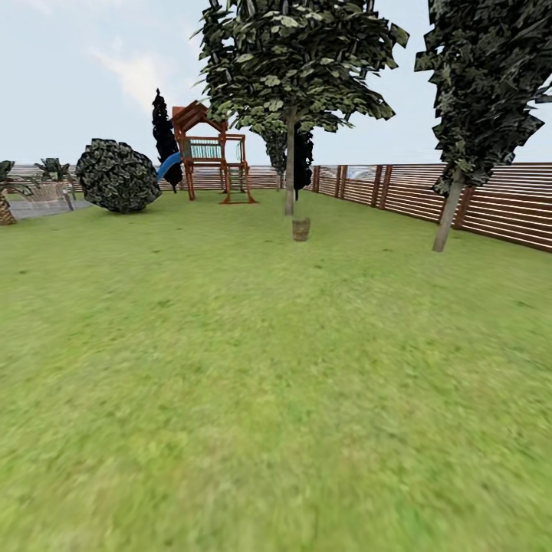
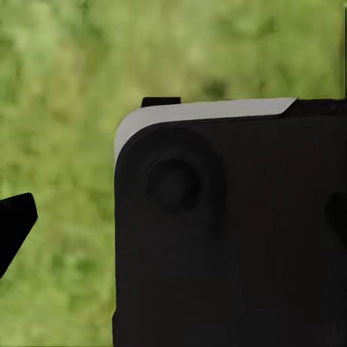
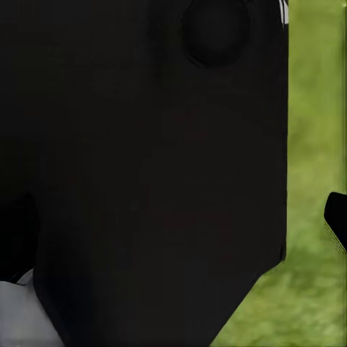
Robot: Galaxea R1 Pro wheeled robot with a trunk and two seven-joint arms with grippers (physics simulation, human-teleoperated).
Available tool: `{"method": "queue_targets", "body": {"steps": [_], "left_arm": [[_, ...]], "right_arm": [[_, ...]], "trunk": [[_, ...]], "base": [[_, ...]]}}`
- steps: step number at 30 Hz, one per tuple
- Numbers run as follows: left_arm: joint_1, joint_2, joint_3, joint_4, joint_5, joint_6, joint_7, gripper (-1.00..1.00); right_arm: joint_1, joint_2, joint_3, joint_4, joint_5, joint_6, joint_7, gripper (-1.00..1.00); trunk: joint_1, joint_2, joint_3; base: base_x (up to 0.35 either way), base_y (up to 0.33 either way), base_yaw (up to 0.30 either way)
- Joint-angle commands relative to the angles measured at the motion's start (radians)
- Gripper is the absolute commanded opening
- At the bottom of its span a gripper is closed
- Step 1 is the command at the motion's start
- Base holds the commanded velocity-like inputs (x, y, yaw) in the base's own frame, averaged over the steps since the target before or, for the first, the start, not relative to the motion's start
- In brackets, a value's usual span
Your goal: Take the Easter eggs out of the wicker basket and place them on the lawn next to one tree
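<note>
Fingers' state unclear in wrist views; wicker basket (image 1: 301, 228) by tree (image 1: 290, 165) on lawn (image 1: 253, 383), contents too small.

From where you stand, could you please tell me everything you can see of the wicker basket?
The wicker basket is a small brown shape far off in the head view, standing upright on the lawn just in front of the slim tree's trunk. It tapers toward its base. At this distance its weave, handles and contents cannot be made out.
</note>
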Motion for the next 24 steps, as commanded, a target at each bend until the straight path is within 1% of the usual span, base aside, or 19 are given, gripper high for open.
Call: {"method": "queue_targets", "body": {"steps": [1, 9, 12, 18, 24], "left_arm": [[-0.001, 0.0, 0.001, 0.001, 0.0, -0.014, 0.0, 1.0], [-0.001, 0.0, 0.001, 0.002, -0.001, -0.031, 0.0, 1.0], [-0.001, 0.0, 0.001, 0.002, -0.001, -0.032, 0.0, 1.0], [0.001, 0.001, 0.006, 0.002, 0.002, -0.033, 0.005, 1.0], [0.001, 0.005, 0.004, 0.003, 0.003, -0.033, 0.0, 1.0]], "right_arm": [[0.0, 0.0, -0.007, -0.001, -0.001, -0.001, 0.003, 1.0], [0.0, 0.0, -0.007, 0.0, -0.001, -0.001, 0.003, 1.0], [0.0, 0.0, -0.008, 0.0, -0.001, -0.001, 0.003, 1.0], [0.0, 0.0, -0.008, 0.0, -0.001, -0.002, 0.003, 1.0], [0.0, 0.001, -0.007, 0.0, -0.001, -0.002, 0.003, 1.0]], "trunk": [[0.001, 0.0, -0.001], [0.001, 0.0, -0.001], [0.001, 0.0, -0.001], [0.001, 0.0, -0.001], [-0.022, 0.042, 0.018]], "base": [[0.337, 0.0, 0.0], [0.334, 0.0, 0.0], [0.22, 0.0, 0.0], [0.072, 0.0, 0.0], [0.013, 0.0, 0.0]]}}
